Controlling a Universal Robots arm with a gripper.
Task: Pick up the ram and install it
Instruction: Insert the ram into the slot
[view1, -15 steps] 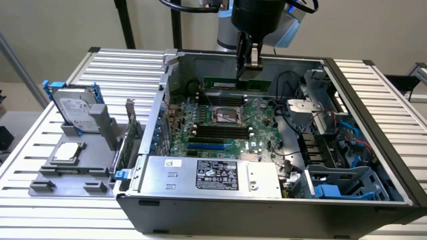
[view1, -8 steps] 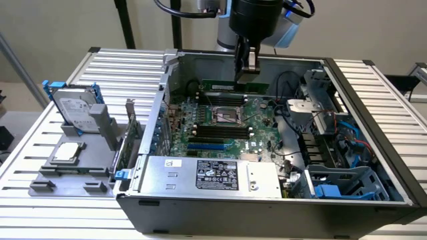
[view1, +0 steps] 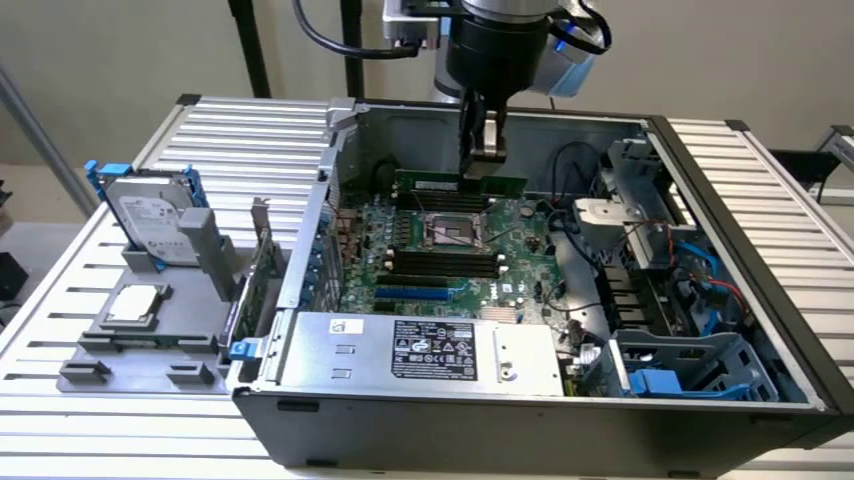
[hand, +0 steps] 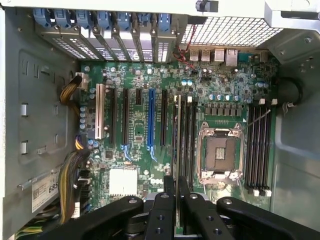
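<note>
On the exterior view's left, a slatted surface (view1: 80, 430) carries a grey fixture (view1: 147, 345). A silver hard drive (view1: 150, 218) stands in it in a blue bracket, with a square silver chip (view1: 138, 305) lying flat below. The surface's near left corner is cut off by the frame.

An open computer case (view1: 534, 430) is set in the middle. Its near portion is covered by a boxed power supply (view1: 427, 350), which hides part of the motherboard (view1: 514, 250).

The tool (view1: 483, 160) is seen hanging into the case from above. The arm is cut off at the top edge. The ram (view1: 434, 180) is pinched between its fingers, level and on edge, over the black slots on the near side of the processor socket (view1: 454, 230). The stick's middle is covered by the fingers. Whether its lower edge touches a slot cannot be told.

In the wrist view the tool (hand: 177, 181) is closed on a thin edge-on strip running beside the black slots next to the socket (hand: 220, 155). Its chips are not visible from this angle.

On the exterior view's right, tangled cables (view1: 694, 270) and a blue drive cage (view1: 667, 382) are noted. Their detail is hard to make out.
</note>
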